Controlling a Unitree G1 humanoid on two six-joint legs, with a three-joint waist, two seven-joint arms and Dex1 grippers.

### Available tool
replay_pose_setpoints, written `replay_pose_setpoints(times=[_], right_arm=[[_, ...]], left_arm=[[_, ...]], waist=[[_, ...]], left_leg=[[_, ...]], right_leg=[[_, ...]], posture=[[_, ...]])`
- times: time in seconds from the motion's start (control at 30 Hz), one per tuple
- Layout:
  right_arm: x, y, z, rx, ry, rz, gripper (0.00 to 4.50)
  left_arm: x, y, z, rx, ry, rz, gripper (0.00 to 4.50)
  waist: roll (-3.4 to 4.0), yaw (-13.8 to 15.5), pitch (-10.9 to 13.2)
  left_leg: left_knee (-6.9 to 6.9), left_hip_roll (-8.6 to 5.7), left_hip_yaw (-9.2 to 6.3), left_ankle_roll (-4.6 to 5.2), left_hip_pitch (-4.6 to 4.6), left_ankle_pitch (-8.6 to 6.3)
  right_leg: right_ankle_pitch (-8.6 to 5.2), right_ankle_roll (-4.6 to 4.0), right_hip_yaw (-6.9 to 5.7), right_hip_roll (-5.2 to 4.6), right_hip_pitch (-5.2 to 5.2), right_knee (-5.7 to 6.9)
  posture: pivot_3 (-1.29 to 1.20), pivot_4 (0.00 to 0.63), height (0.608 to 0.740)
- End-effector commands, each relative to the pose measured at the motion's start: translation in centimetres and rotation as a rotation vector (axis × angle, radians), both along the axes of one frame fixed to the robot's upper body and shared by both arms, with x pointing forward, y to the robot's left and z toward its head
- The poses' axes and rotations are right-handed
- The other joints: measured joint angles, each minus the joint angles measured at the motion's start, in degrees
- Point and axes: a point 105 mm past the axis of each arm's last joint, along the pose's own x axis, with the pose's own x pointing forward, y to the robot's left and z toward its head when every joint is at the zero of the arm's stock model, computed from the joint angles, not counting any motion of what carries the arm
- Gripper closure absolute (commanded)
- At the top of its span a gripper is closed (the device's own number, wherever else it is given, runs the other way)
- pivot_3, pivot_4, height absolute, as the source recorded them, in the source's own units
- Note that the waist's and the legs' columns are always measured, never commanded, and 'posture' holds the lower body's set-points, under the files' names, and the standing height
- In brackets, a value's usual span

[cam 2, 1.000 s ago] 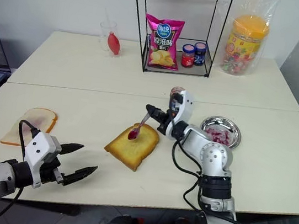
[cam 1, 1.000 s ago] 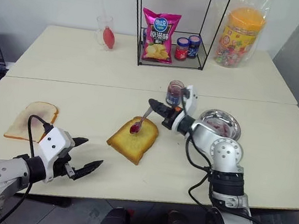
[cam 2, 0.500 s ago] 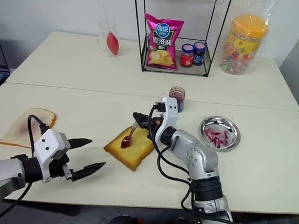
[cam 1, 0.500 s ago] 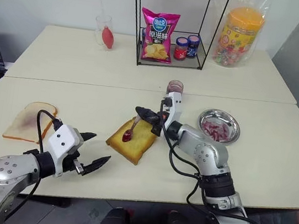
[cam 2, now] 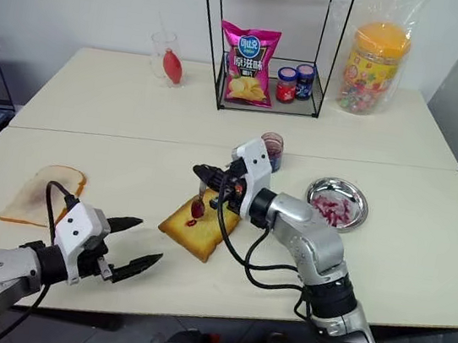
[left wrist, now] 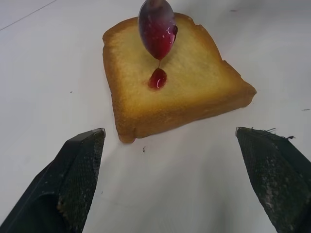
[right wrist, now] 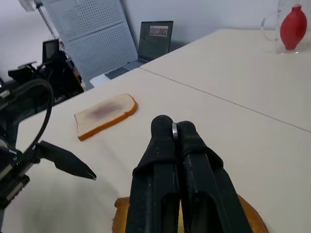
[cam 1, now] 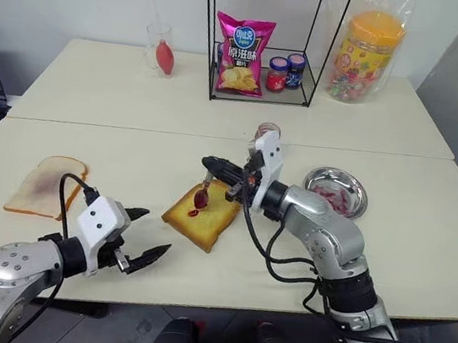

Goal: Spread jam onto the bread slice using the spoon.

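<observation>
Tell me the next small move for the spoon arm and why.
Probably lower the spoon until its bowl meets the bread slice, then drag it across. The right gripper holds the spoon bowl-down above the slice, most jam clings to the bowl, and just one small drop has landed; the rest of the top looks bare.

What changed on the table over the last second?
The right gripper rolled the spoon from resting on the bread slice to hanging bowl-down above it, so jam now drips onto the top. The left gripper stayed open beside the bread, and the bread did not move.
</observation>
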Motion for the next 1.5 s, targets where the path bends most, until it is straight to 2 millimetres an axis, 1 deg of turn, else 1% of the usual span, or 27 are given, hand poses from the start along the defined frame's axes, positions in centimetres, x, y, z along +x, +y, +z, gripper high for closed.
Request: replay_pose_setpoints(times=[0.03,0.23,0.43,0.53,0.63,0.73,0.87,0.9,0.97,1.07,1.13,1.23,1.3,1.4,1.5], right_arm=[[-1.0,0.4,1.5,-0.020,-0.154,0.045,4.47],[-1.7,0.3,2.6,-0.031,-0.265,0.074,4.47],[-2.0,-0.2,3.2,-0.050,-0.299,0.083,4.47],[-2.5,-0.3,3.9,-0.048,-0.332,0.098,4.47],[-2.6,-0.2,4.2,-0.013,-0.300,0.100,4.47],[-1.8,-0.4,4.0,0.027,-0.233,0.068,4.47],[-1.4,-0.6,4.4,0.055,-0.209,0.046,4.47],[-1.2,-0.7,4.8,0.081,-0.184,0.042,4.47],[-0.8,-0.9,5.0,0.137,-0.079,0.024,4.47],[-0.1,-1.2,4.0,0.235,0.123,-0.011,4.47],[0.3,-1.4,3.2,0.275,0.220,-0.036,4.47],[0.8,-1.6,1.4,0.326,0.379,-0.067,4.47],[0.9,-1.6,0.4,0.334,0.444,-0.078,4.47],[1.2,-1.6,-0.7,0.335,0.493,-0.097,4.47],[2.0,-1.4,-1.7,0.357,0.544,-0.130,4.47]], left_arm=[[0.0,-0.6,0.7,0.000,-0.035,-0.022,0.00],[-0.1,-0.7,0.6,-0.001,-0.028,-0.030,0.00],[-0.1,-0.7,0.6,-0.002,-0.029,-0.028,0.00],[-0.1,-0.7,0.5,-0.005,-0.029,-0.027,0.00],[0.0,-0.8,0.5,-0.007,-0.032,-0.030,0.00],[0.0,-0.8,0.4,-0.007,-0.033,-0.032,0.00],[0.0,-0.8,0.5,-0.005,-0.034,-0.032,0.00],[0.1,-0.7,0.5,-0.004,-0.035,-0.031,0.00],[0.2,-0.5,0.6,0.001,-0.047,-0.023,0.00],[0.3,-0.5,0.9,-0.018,-0.054,-0.005,0.00],[0.2,-0.4,0.9,-0.024,-0.050,-0.001,0.00],[0.2,-0.1,1.0,-0.027,-0.045,0.011,0.00],[0.2,0.1,1.1,-0.023,-0.045,0.013,0.00],[0.2,0.3,1.3,-0.023,-0.044,0.013,0.00],[0.0,0.7,1.1,-0.012,-0.025,0.011,0.00]], waist=[[0.00,0.0,0.0],[0.00,0.0,0.0],[0.00,0.0,0.0],[-0.01,0.0,0.0],[-0.01,0.1,0.0],[-0.01,0.1,0.0],[-0.01,0.1,0.0],[-0.01,0.1,0.0],[-0.01,0.1,0.0],[-0.01,0.1,0.0],[-0.01,0.0,0.0],[-0.01,0.0,0.0],[-0.02,0.0,0.0],[-0.01,0.0,0.0],[-0.01,0.0,0.0]], left_leg=[[0.01,0.00,0.00,0.00,0.00,0.00],[0.01,0.00,-0.01,0.00,0.00,0.00],[0.01,0.01,-0.02,0.00,0.00,0.00],[0.01,0.01,-0.02,0.00,0.01,0.00],[0.01,0.01,-0.01,-0.01,0.01,0.00],[0.01,0.03,-0.02,0.00,0.01,0.00],[0.03,0.03,-0.02,-0.01,0.01,0.00],[0.04,0.03,-0.01,-0.01,0.01,0.00],[0.04,0.03,0.00,-0.01,0.01,0.00],[0.02,0.06,-0.04,-0.01,0.01,0.00],[0.01,0.07,-0.06,-0.01,0.02,0.00],[0.01,0.06,-0.05,-0.01,0.01,0.00],[0.02,0.06,-0.02,-0.01,0.01,0.00],[0.02,0.06,-0.02,0.00,0.01,0.00],[0.02,0.06,-0.02,0.00,0.01,0.00]], right_leg=[[0.00,0.00,0.00,0.00,0.00,0.01],[0.00,0.00,-0.01,0.01,0.00,0.01],[0.00,0.00,-0.01,0.01,0.00,0.01],[0.00,-0.01,-0.01,0.01,0.00,0.02],[0.00,-0.01,0.00,0.01,0.01,0.01],[0.00,-0.01,-0.01,0.02,0.00,0.03],[0.02,-0.03,0.00,0.03,0.01,0.04],[0.01,-0.03,0.01,0.03,0.01,0.04],[0.02,-0.03,0.02,0.03,0.00,0.04],[0.02,-0.06,0.00,0.05,0.00,0.08],[0.03,-0.11,-0.01,0.06,0.00,0.09],[0.03,-0.12,0.01,0.06,0.00,0.08],[0.03,-0.11,0.03,0.06,0.00,0.08],[0.01,-0.09,0.02,0.06,-0.01,0.07],[0.00,-0.09,0.00,0.08,-0.01,0.08]], posture=[[0.00,0.150,0.740],[0.00,0.150,0.740],[0.00,0.150,0.740],[0.00,0.150,0.740],[0.00,0.150,0.740],[0.00,0.150,0.740],[0.00,0.150,0.740],[0.00,0.150,0.740],[0.00,0.150,0.740],[0.00,0.150,0.740],[0.00,0.150,0.740],[0.00,0.150,0.740],[0.00,0.150,0.740],[0.00,0.150,0.740],[0.00,0.150,0.740]])
